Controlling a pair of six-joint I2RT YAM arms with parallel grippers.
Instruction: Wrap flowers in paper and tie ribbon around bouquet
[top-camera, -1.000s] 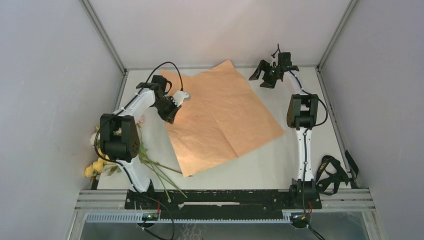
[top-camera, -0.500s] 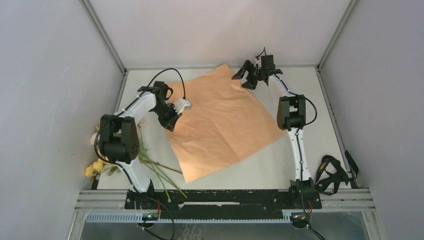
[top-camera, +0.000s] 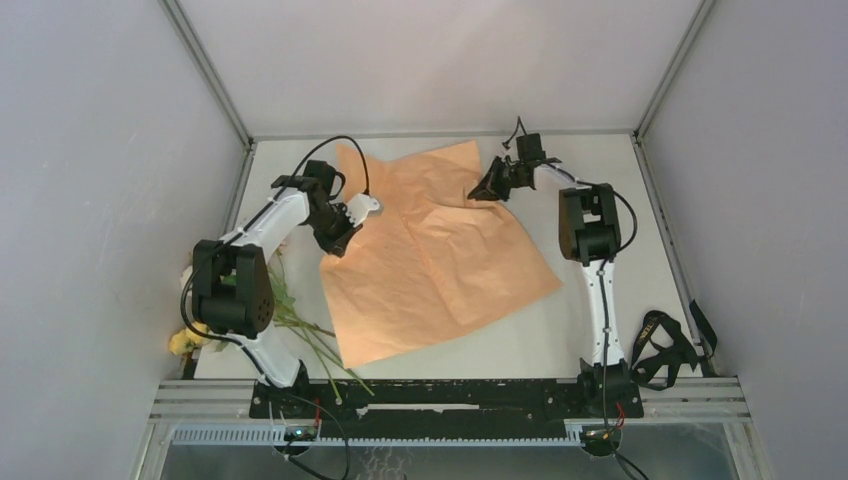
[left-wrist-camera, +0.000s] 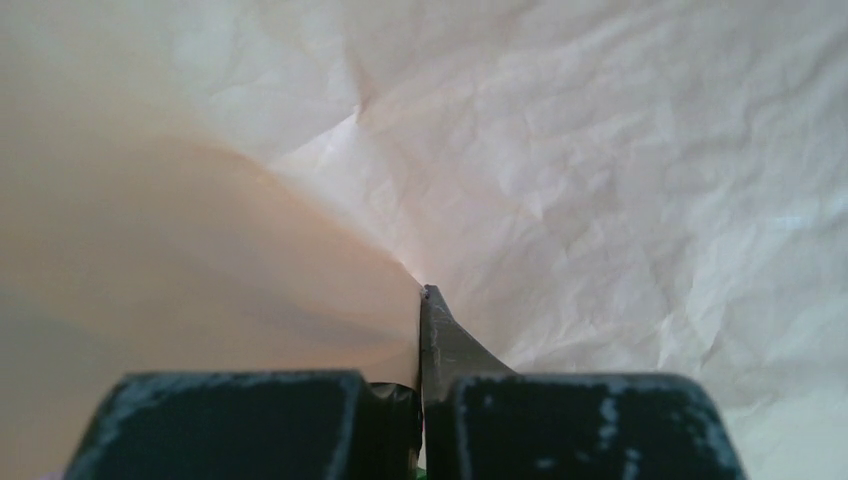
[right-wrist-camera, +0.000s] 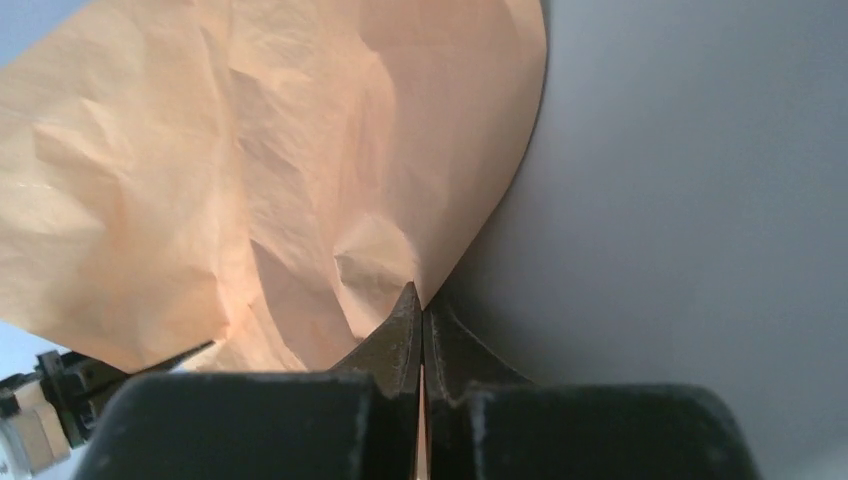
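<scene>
While both arms reach out over the bench (top-camera: 520, 335), each has a pinch on the large, crinkled sheet of peach-orange paper (top-camera: 440, 260) that lies spread across the middle, one corner pointing toward the near edge. The left claw (top-camera: 338, 232) is clenched on the sheet's left edge, and its wrist view shows the thin paper nipped between the closed tips. The right claw (top-camera: 487, 187) is clamped on the right edge of the sheet, just short of the far right corner, near the bench's far edge, with paper bunching up from the bite. Between the two grips the far part of the sheet is humped and creased rather than flat. The bunch of yellow and cream artificial flowers (top-camera: 295, 320) with long green stems lies along the left edge toward the near left corner, partly under the left arm. The floppy black ribbon (top-camera: 662, 350) sits heaped past the right edge by the near right corner. To my eye the job in hand is flattening and placing the sheet before any flowers go on it. Doing that well means moving the two claws as a pair, drawing gently apart so the hump goes without tearing the paper at the pinches, and staying low.
</scene>
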